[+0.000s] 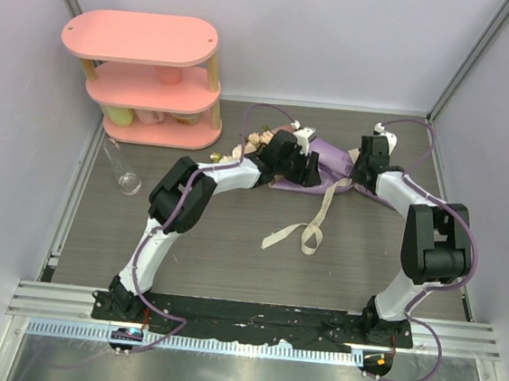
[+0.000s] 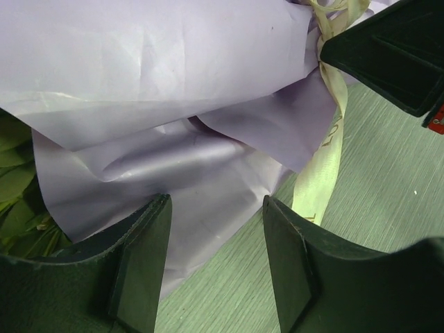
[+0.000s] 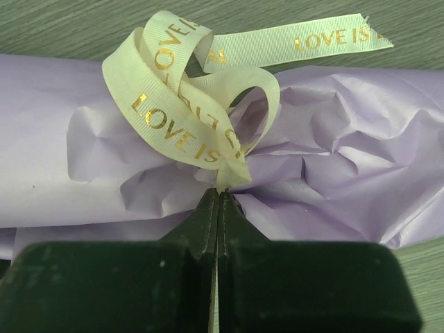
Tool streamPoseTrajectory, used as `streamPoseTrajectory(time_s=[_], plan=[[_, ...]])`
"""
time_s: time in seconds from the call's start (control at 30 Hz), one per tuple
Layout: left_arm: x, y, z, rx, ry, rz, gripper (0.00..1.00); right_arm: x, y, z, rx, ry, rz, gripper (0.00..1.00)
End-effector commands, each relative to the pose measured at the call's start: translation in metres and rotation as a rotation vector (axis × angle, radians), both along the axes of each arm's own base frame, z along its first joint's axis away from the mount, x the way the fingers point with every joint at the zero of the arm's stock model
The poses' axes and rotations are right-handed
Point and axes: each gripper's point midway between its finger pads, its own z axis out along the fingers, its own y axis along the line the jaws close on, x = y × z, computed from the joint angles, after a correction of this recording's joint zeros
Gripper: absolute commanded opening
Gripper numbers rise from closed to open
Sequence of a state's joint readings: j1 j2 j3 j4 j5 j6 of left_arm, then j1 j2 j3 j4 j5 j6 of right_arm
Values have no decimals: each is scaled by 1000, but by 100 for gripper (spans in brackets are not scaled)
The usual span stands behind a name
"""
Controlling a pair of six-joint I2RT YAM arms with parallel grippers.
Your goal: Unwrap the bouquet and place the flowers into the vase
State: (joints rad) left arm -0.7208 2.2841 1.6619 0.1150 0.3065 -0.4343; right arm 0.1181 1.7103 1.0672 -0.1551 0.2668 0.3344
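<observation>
Now, from above, the bouquet [image 1: 335,159] is lying on its side mid-table. Its long axis is running left to right, with the blooms toward the left arm [image 1: 181,196] and the tied end toward the right arm [image 1: 432,236]. The clear vase [image 1: 125,170] is sitting well apart at the far left, and the cream ribbon [image 1: 310,225] is trailing nearward.

In the left wrist view, the left gripper [image 2: 215,208] is hovering with jaws spread over the lilac wrapping paper [image 2: 173,83], apparently gripping nothing.

In the right wrist view, the right gripper [image 3: 218,201] is pinching the ribbon just beneath its bow [image 3: 177,132], jaws pressed together. The untying pull is probably falling to this nearer arm, drawing away from the wrap.
</observation>
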Motion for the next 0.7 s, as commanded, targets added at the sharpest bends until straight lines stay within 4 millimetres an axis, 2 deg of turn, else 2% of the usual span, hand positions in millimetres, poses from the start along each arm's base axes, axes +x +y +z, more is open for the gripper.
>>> streamPoseTrajectory(time_s=[0.0,0.13,0.23,0.27,0.37,0.4,0.53,0.6,0.67], plan=[[7,-7,10,-30,-35,-4,59,2,9,37,23,-88,9,1],[6,-8,10,-35,-27,-6,59,-4,10,49,38,-105,1,1],[-3,-12,27,-68,-29,-51,58,-7,9,53,45,-113,-8,1],[-7,-12,44,-89,-44,-63,58,-6,9,55,45,-119,-9,1],[-25,-13,66,-118,-52,-115,58,-7,8,48,35,-104,-13,1],[-37,-15,85,-140,-65,-137,58,-8,8,43,35,-92,-14,1],[-69,-24,123,-190,-95,-215,58,-8,8,37,40,-91,-15,1],[-71,-30,142,-225,-99,-213,56,-9,7,35,32,-85,-17,1],[-61,-36,143,-243,-74,-171,53,-8,7,32,30,-78,-17,1]])
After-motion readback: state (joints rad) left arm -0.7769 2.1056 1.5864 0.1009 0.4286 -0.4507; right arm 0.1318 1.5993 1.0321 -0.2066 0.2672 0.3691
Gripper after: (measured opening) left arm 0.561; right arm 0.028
